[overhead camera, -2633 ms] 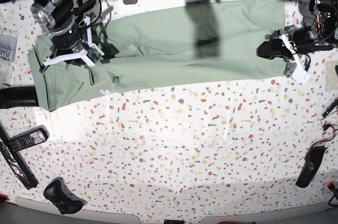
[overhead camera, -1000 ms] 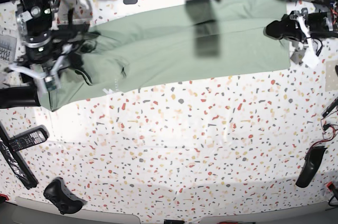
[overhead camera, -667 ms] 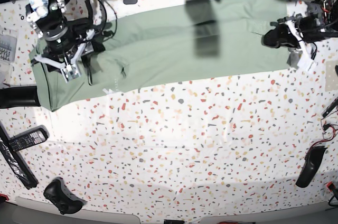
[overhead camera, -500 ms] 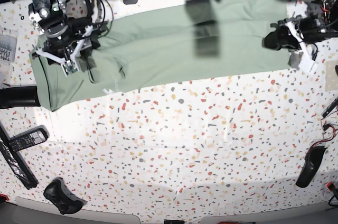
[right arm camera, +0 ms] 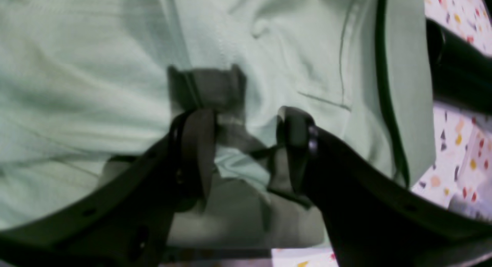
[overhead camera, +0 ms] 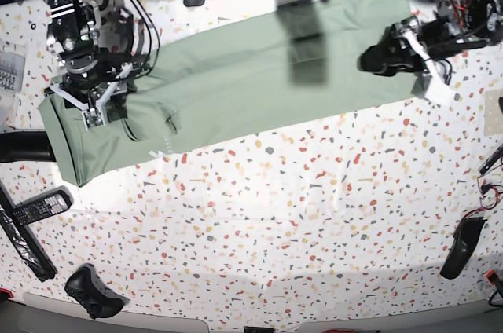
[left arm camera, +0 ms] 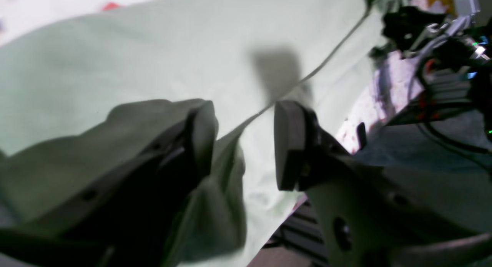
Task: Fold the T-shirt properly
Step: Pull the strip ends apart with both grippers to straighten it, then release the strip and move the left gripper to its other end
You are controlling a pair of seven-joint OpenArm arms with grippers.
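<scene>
The pale green T-shirt lies stretched across the speckled desk as the left end effector and right end effector stand open over its opposite ends.

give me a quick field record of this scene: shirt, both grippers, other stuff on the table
shirt: T-shirt, pale green, laid as a long band across the far side of the terrazzo table
left gripper: left gripper open, raised well over the shirt's edge, cloth bunched by one finger
right gripper: right gripper fingers apart, cloth fold between them
clutter: remote control, game controller, both near the front left corner in the base view
</scene>
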